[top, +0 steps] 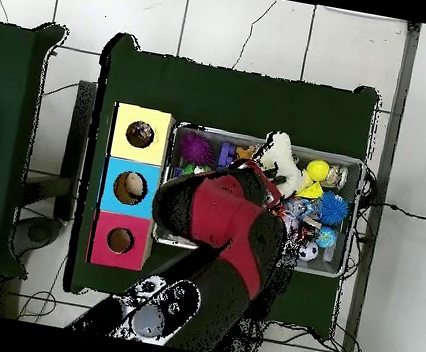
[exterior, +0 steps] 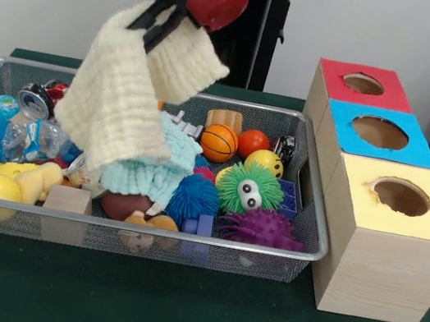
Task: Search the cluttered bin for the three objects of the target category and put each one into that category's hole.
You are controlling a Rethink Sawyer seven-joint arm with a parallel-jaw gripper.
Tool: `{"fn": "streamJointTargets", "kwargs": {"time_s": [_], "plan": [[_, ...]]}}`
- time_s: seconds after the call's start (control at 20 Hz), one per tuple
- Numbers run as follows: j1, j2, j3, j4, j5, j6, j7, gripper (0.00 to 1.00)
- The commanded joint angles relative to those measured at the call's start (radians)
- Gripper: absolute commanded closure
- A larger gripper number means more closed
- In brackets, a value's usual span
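Right now you are pinching the cream cloth (exterior: 132, 88) between the fingers of the gripper (exterior: 157, 24), dangling it above the wire bin (exterior: 143, 236), and its trailing hem is risking snagging the toys or slipping free before reaching the boxes (exterior: 388, 242).

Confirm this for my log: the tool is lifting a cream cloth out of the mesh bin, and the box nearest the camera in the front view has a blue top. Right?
Not quite. In the front view the tool does hold the cream cloth above the mesh bin, but the nearest box has a yellow top; the blue-topped box is the middle one.
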Motion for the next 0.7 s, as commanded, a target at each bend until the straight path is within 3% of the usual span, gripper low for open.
{"fn": "streamJointTargets", "kwargs": {"time_s": [0.05, 0.25, 0.35, 0.4, 0.45, 0.7], "plan": [[-0.117, -0.008, 0.348, 0.121, 0.072, 0.041, 0.082, 1.0], [-0.136, -0.015, 0.387, 0.121, 0.071, 0.05, 0.084, 1.0], [-0.187, -0.045, 0.457, 0.137, 0.063, 0.066, 0.034, 1.0], [-0.241, -0.073, 0.53, 0.164, 0.073, 0.084, -0.004, 1.0], [-0.284, -0.094, 0.591, 0.184, 0.085, 0.133, -0.001, 0.0], [-0.412, -0.147, 0.743, 0.241, 0.118, 0.198, -0.066, 0.0]]}}
